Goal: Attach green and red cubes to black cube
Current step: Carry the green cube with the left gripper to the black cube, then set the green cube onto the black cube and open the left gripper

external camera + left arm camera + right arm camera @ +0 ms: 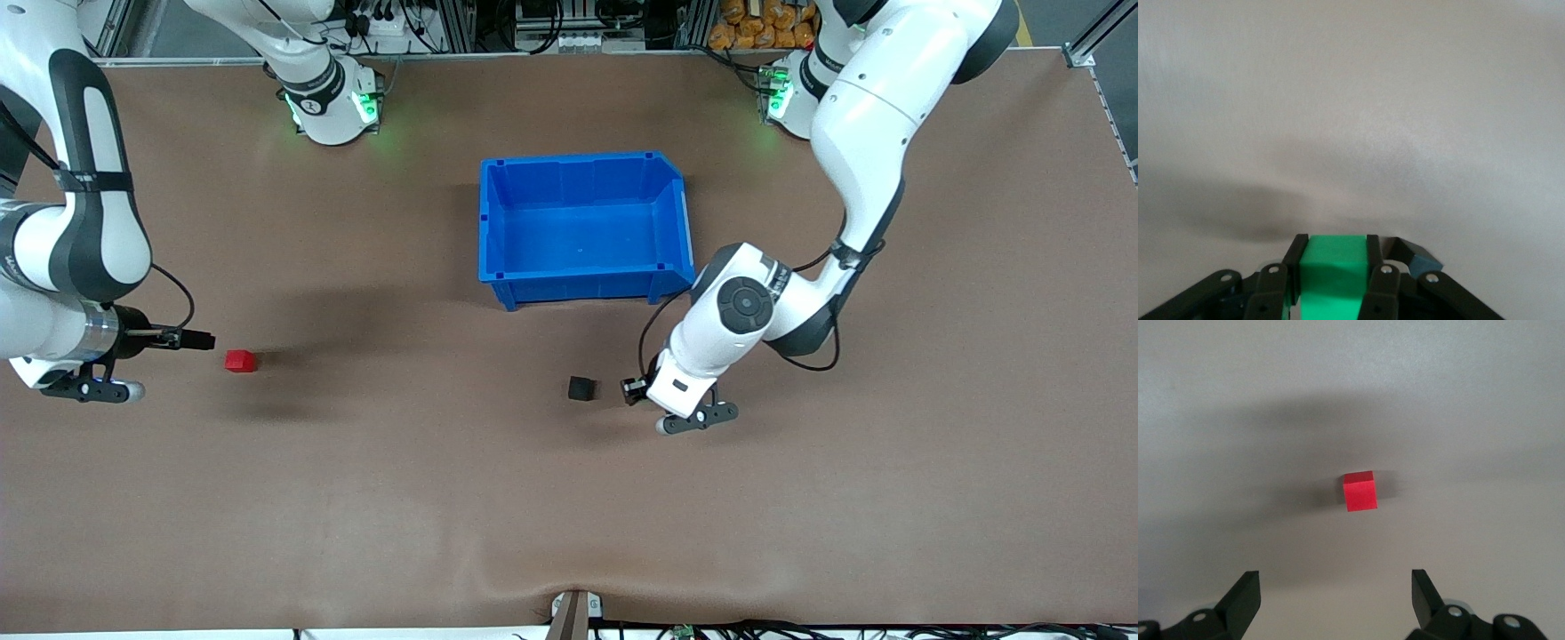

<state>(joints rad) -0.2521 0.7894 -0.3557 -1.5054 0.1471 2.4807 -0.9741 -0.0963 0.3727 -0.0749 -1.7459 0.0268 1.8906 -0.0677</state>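
Beside black cube (581,388), left hand (1335,257) grips green cube (1333,277).

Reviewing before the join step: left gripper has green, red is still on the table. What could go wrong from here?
1. The left gripper is shut on the green cube right beside the black cube, which lies loose on the table; a push could slide it instead of joining.
2. The right gripper is open, short of the red cube; an off-centre close may knock it away.
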